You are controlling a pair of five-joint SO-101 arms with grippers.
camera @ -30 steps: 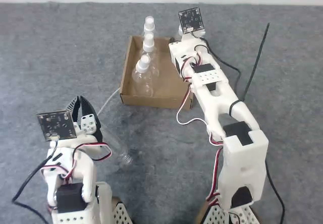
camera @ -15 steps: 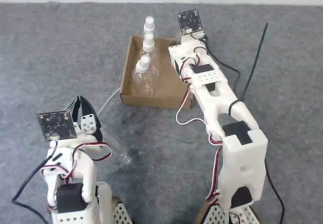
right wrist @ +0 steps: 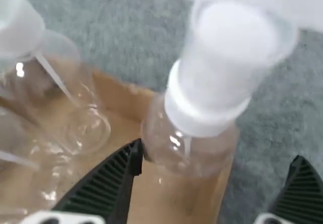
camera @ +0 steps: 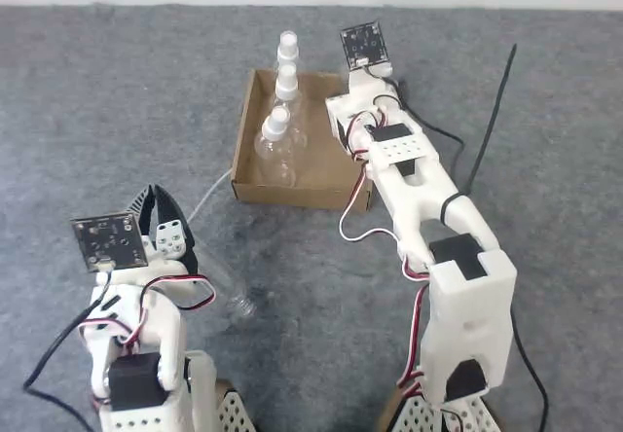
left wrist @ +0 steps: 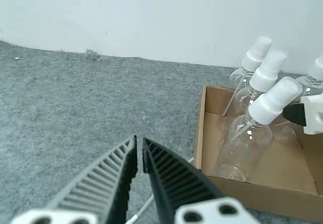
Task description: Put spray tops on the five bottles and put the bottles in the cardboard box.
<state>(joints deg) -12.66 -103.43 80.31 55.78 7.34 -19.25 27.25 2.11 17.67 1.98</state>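
The right tool (right wrist: 217,156) stands spread around a clear plastic bottle with a white spray top (right wrist: 207,98), which sits upright in the brown cardboard box (right wrist: 166,199). It is likely light and slick, so grip it mid-body. The left tool (left wrist: 140,143) is pressed nearly together.

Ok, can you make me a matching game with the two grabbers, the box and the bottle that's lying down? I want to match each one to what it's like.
Things:
1. left gripper
2. right gripper
3. bottle without a top
4. cardboard box

What it's like:
a. lying on its side on the grey carpet
b. wide open
c. has white-topped bottles standing in it
d. shut

Pairs: 1-d, 2-b, 3-a, 4-c
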